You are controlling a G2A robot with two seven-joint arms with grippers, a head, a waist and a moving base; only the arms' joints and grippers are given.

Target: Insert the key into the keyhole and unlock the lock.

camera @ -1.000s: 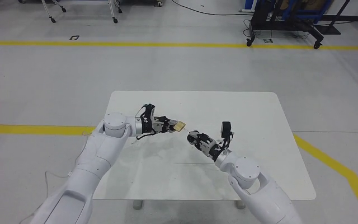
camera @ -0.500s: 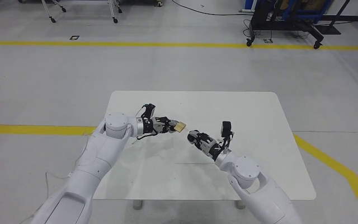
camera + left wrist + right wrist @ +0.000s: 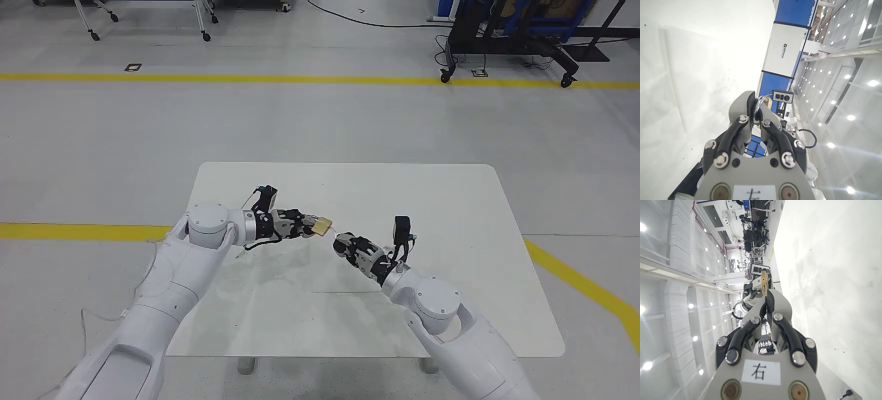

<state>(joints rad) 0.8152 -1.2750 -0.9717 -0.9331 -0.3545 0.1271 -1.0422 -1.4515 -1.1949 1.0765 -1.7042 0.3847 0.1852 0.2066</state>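
Observation:
A small brass padlock (image 3: 320,226) hangs above the middle of the white table (image 3: 450,200). My left gripper (image 3: 308,223) is shut on it. In the left wrist view the fingers (image 3: 745,111) pinch the silver shackle (image 3: 759,103), and the brass body (image 3: 769,103) peeks out past them. My right gripper (image 3: 343,241) is a short gap to the right of the lock, pointing at it with its fingers shut. In the right wrist view a thin silvery strip, which I take for the key (image 3: 763,283), sticks out of the right gripper (image 3: 767,296) toward the left gripper (image 3: 753,289) behind.
Both grippers are held above the table's centre, with bare tabletop (image 3: 300,190) all around them. A small dark cable end (image 3: 848,392) shows past the table's edge near the right arm. A dark wheeled rack (image 3: 510,45) stands on the floor far back right.
The right arm has crept slightly left, toward the padlock. The left gripper and the lock stay almost where they were.

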